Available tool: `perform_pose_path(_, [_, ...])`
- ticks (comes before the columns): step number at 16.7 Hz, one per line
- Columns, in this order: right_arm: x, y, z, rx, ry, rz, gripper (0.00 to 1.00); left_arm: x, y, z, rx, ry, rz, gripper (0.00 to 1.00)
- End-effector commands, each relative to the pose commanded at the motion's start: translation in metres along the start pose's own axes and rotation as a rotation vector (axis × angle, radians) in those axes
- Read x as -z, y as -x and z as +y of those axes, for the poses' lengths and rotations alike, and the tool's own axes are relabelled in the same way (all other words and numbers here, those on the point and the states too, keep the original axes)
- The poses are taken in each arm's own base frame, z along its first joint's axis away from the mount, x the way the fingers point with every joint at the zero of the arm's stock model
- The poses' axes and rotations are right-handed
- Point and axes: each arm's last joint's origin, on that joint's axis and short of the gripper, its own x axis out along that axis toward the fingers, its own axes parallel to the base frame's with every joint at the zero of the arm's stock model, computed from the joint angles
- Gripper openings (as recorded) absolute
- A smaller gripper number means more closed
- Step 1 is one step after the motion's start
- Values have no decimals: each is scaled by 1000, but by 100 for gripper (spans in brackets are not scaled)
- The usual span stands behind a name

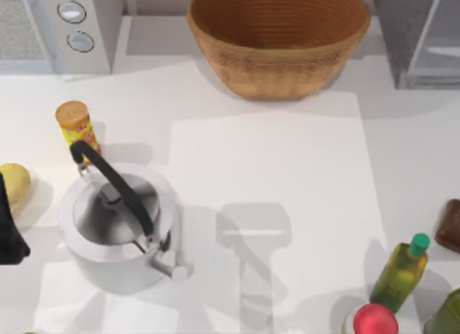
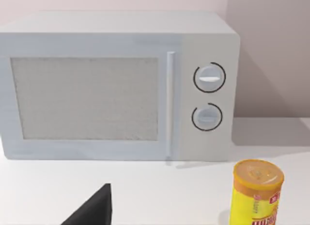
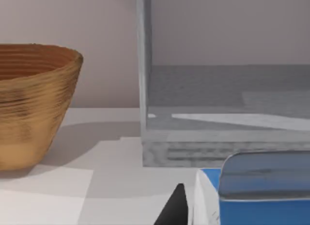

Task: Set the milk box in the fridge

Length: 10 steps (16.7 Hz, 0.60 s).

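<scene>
Fridge [image 1: 424, 36] sits at the tabletop's [image 1: 287, 176] far right corner in the top view; left arm parked at the left edge. Left wrist view: microwave [image 2: 116, 87] and yellow canister [image 2: 255, 193] ahead of that gripper, whose opening I cannot tell. Right wrist view: milk box [image 3: 252, 196] hard against the right gripper [image 3: 193, 208], evidently held, fridge cavity straight ahead. Keep carton upright, clear the sill, then advance inside.

Bright even light, soft grey shadows
</scene>
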Motion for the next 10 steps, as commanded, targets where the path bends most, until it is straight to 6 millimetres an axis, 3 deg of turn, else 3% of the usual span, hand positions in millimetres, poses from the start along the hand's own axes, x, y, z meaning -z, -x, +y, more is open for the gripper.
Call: perform_pose_path(10, [1,0,-3,14,8,-17,0,0,0,0,0,0,0,100])
